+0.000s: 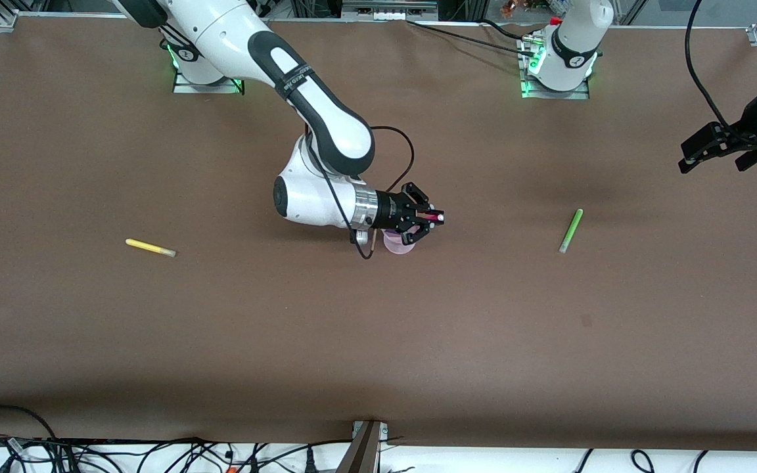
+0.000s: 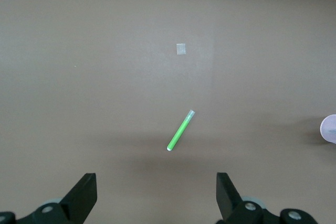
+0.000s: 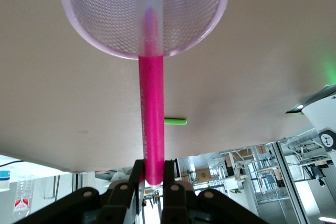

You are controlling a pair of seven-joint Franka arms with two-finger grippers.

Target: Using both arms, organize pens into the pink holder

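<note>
Brown bench (image 1: 378,341), two white arms, pens and a pink holder at frame centre.

Right claw (image 1: 432,219) at centre pinches a magenta pen (image 3: 151,108), its pale cap over the holder (image 1: 397,242). Left claw (image 1: 713,148), spread wide, hangs at the right edge above the bench. Green pen (image 1: 570,230) lies centre right, yellow pen (image 1: 150,247) centre left. Something dark blue shows inside the holder's rim.

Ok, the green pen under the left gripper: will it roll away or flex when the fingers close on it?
The green pen looks slim, round and lies flat on bare table, so a nudge probably rolls it. It looks straight and rigid, likely light. The left gripper, open above it, should straddle it squarely.
</note>
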